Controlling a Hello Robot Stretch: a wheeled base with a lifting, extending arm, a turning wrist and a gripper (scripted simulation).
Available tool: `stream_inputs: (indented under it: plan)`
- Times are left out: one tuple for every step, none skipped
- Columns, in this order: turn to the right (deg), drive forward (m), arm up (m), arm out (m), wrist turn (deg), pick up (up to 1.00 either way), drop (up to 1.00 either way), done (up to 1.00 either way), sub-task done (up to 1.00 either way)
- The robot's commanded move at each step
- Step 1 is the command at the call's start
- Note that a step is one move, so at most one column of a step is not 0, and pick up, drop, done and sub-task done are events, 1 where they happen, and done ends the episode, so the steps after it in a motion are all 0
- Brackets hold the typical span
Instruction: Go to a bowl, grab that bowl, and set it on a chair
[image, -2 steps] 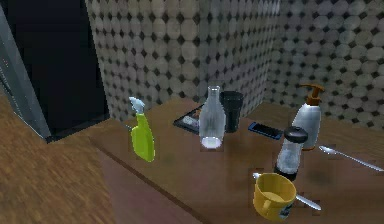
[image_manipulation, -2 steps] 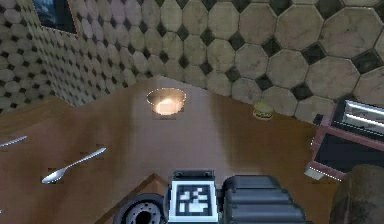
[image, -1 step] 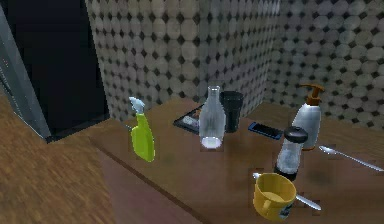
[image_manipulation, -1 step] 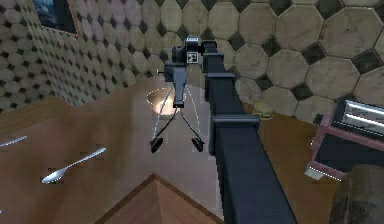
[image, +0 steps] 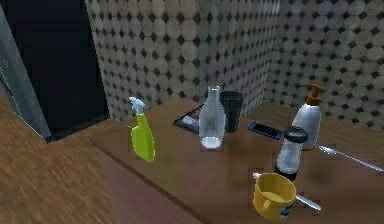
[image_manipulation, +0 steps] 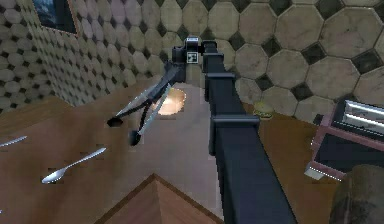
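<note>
My arm is stretched over the surface to the bowl.
A spoon lies nearer than the bowl, out of my way. My gripper hangs angled down just at the bowl, a pale tan rounded shape, which I judge is for taking its rim. The bowl rests on the surface behind my gripper, and I hold nothing. Beyond the bowl is the tiled wall.

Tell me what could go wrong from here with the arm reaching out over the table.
1. The gripper sits by a pale orange rounded thing, possibly the bowl; the jaws hold nothing, so lifting might knock it away.
2. A spoon lies near the gripper; a sweep could push it.
3. The tall glass bottle and spray bottle may topple if the table is bumped.
</note>
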Motion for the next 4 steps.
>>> stream_inputs:
  plan:
    - [0.0,0.0,0.0,0.0,45.0,0.0,0.0,0.0,0.0]
    - [0.0,0.0,0.0,0.0,45.0,0.0,0.0,0.0,0.0]
    - [0.0,0.0,0.0,0.0,12.0,0.0,0.0,0.0,0.0]
    - [0.0,0.0,-0.12,0.0,0.0,0.0,0.0,0.0,0.0]
